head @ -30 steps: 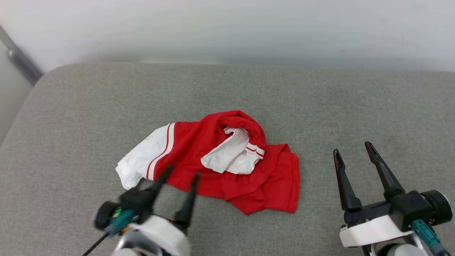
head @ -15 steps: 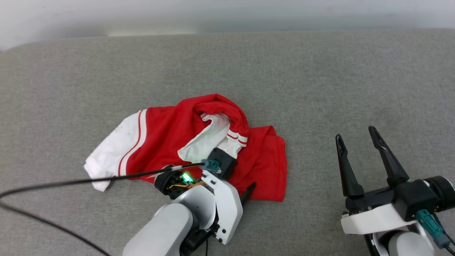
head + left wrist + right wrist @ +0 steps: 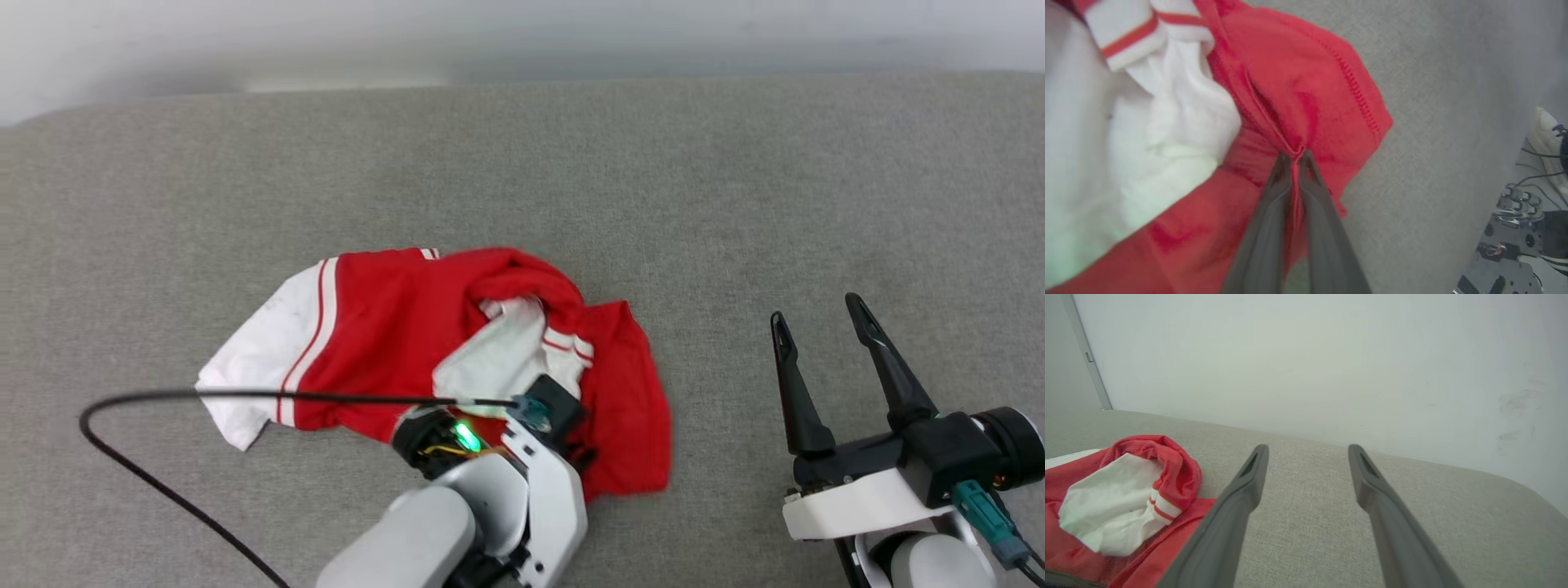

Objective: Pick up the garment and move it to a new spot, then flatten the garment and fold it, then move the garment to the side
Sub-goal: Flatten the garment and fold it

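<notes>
Head view, garment (image 3: 384, 327) crumpled, long axis left-right, left jaws pinching red fold, right jaws spread, empty

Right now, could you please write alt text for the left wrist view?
The left gripper is shut on a pinched fold of the red garment, whose white sleeve bunches at the view's left; grey cushion lies beyond.

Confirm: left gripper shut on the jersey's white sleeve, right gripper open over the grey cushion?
No: the left gripper is shut on a red fold of the jersey, not the white sleeve (left wrist view). The right gripper is open over the grey cushion.
</notes>
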`<state>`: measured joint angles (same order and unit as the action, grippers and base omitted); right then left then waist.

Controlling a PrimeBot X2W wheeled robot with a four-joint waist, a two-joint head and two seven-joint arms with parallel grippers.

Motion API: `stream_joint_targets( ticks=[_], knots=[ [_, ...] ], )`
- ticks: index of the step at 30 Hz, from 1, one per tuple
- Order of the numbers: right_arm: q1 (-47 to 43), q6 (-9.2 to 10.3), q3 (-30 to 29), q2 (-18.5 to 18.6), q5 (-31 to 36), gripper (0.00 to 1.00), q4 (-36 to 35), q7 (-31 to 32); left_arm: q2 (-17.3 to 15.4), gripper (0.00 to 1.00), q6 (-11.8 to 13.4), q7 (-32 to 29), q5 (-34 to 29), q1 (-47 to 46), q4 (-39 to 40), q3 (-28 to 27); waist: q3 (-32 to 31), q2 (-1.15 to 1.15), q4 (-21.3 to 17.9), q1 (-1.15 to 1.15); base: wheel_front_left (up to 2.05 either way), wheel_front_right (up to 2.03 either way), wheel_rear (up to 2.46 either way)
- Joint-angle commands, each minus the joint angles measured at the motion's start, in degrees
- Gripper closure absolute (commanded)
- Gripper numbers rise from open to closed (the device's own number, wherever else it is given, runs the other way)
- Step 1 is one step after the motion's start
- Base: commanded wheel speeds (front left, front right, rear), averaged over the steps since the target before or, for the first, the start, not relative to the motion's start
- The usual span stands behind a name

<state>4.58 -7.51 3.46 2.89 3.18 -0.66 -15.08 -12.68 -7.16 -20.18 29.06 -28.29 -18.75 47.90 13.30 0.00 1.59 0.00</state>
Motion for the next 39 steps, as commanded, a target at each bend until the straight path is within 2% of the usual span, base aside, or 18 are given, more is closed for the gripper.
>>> stream_joint_targets(
  ticks=[1,9,15,16,17,24,25,27,33,39],
  knots=[
    [-0.67,0.04,0.11,-0.03,0.11,0.00,0.31,-0.12,-0.35,1.00,-0.25,-0.08,0.66,1.11,1.72,0.88,-1.70,0.00,1.08,0.00,0.00,0.00,0.00],
    [-1.68,0.04,1.41,-0.03,-0.67,0.00,1.89,-0.12,-4.09,1.00,-0.30,-4.83,5.49,4.23,13.41,8.00,-6.24,0.00,2.44,0.00,0.00,0.00,0.00],
    [-1.81,0.04,2.00,-0.03,-0.96,0.00,2.09,-0.13,-4.55,1.00,-0.31,-5.48,6.84,6.32,13.00,11.98,-6.60,0.00,2.18,0.00,0.00,0.00,0.00],
    [-1.71,0.04,2.01,-0.03,-1.01,0.00,2.06,-0.12,-4.19,0.78,-0.31,-4.71,7.04,6.58,12.42,11.97,-6.46,0.00,2.12,0.00,0.00,0.00,0.00],
    [-1.64,0.04,1.96,-0.03,-1.09,0.00,2.00,-0.13,-3.89,0.00,-0.30,-3.81,6.99,6.71,11.71,11.79,-6.32,0.00,2.07,0.00,0.00,0.00,0.00],
    [-2.35,0.04,0.93,-0.03,-1.18,0.00,1.89,-0.13,-2.52,0.00,0.75,7.23,6.63,5.38,9.94,7.14,-6.60,0.00,2.90,0.00,0.00,0.00,0.00],
    [-2.35,0.04,0.93,-0.03,-1.18,0.00,1.89,-0.13,-2.52,0.00,0.75,7.23,6.63,5.38,9.94,7.14,-6.60,0.00,2.90,0.00,0.00,0.00,0.00],
    [-2.32,0.04,0.78,-0.04,-1.15,0.00,2.08,-0.13,-3.05,0.00,1.93,10.65,6.81,5.17,10.11,4.47,-7.30,0.00,3.28,0.00,0.00,0.00,0.00],
    [-2.93,0.04,0.34,-0.04,-1.41,0.00,2.36,-0.13,-6.59,0.00,8.07,21.70,6.52,5.73,12.18,-5.39,-9.63,0.00,4.44,0.00,0.00,0.00,0.00],
    [-3.37,0.04,0.32,-0.03,-1.74,0.00,2.26,-0.13,-13.17,0.00,13.17,31.74,4.19,9.00,11.98,-13.29,-10.81,0.00,5.21,0.00,0.00,0.00,0.00]
  ],
)
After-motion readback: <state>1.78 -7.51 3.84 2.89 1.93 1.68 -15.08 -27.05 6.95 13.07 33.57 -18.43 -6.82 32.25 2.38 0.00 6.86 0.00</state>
